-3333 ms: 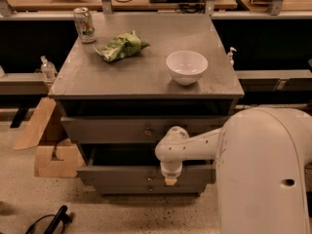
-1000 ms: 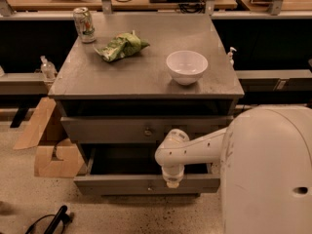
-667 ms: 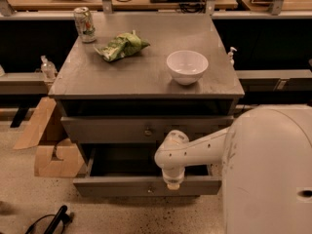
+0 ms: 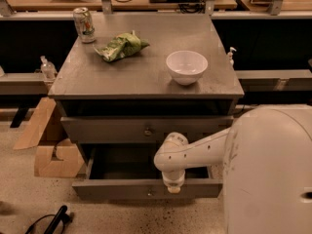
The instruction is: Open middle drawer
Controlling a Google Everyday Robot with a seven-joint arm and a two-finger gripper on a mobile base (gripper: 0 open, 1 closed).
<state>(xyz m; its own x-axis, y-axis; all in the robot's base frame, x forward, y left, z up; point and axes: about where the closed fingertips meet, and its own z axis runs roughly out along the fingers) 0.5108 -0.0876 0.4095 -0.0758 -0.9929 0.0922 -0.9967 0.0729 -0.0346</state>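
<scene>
1. Centrally, grey cabinet [image 4: 146,82] with flat top, viewed from above and in front; beneath the top a dark recess, then drawer fronts.
2. Directly under the recess, upper drawer front [image 4: 107,129]: shut, flush with the cabinet body, upper knob [image 4: 147,129] at centre.
3. Next down, middle drawer [image 4: 112,189]: standing open, drawn well forward of the cabinet toward the camera; dark interior exposed behind its plain grey front; centre knob [image 4: 151,192] small and round, midway along that front.
4. Over the open drawer, gripper [image 4: 173,187]: pointing straight down from the end of the white arm [image 4: 204,147], at the top edge of the middle drawer's front, just right of the centre knob. Grip state (released, clenched or grasping): cannot tell. Contact with the front: yes.
5. At lower right, robot body [image 4: 273,174]: large white rounded housing, in front of the cabinet's right corner, arm reaching from it toward the drawer.
6. On the cabinet top: soda can [image 4: 84,24] upright at the back left corner; crumpled green bag [image 4: 122,46] near the can, to its right; white bowl [image 4: 186,66] upright, right of centre, apart from the bag.
7. Left of the cabinet: cardboard pieces [image 4: 48,152] on the speckled floor [image 4: 24,199], close to the cabinet's side; small pump bottle [image 4: 47,68] on a ledge behind them.
8. At bottom left, black object [image 4: 51,220] lying on the floor, kind not discernible.
</scene>
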